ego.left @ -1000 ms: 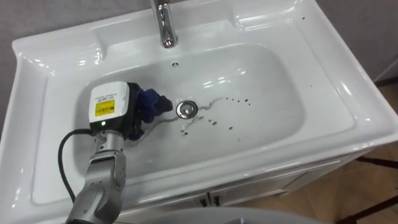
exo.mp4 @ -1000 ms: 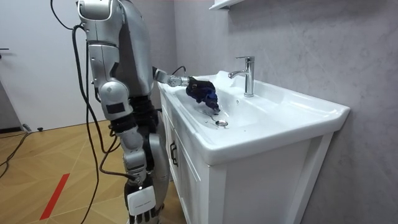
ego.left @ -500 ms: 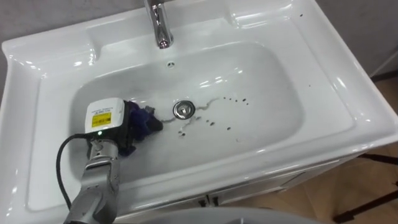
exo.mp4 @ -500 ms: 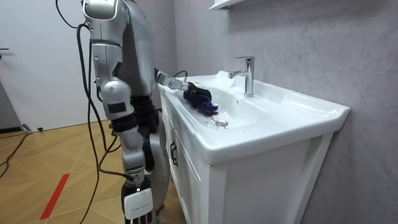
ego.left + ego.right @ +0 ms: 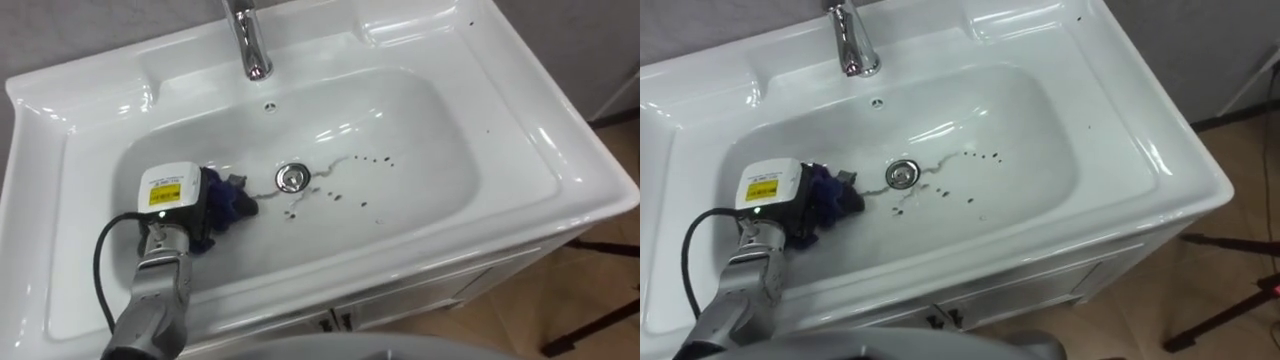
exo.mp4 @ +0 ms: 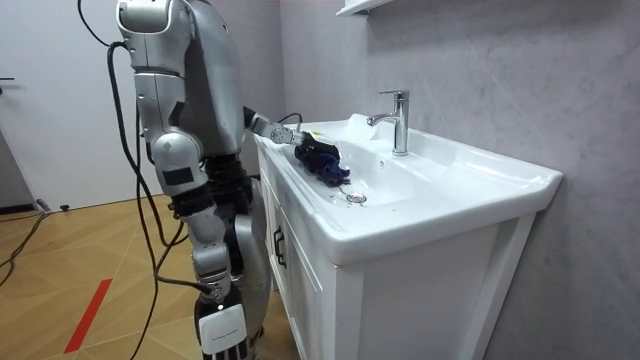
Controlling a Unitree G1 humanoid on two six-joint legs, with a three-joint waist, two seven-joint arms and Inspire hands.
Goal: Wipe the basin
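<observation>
Cloth (image 5: 230, 203), blue and bunched, lies on the floor of the basin (image 5: 440, 180) at nine o'clock of the drain (image 5: 292, 178), with the left hand (image 5: 180, 195) curled round it. It looks soft, light and probably damp, best gripped mid-bunch and pressed flat. Dark specks (image 5: 375, 158) sit toward three o'clock of the drain. The right hand (image 6: 222, 330) hangs at the robot's side.
</observation>
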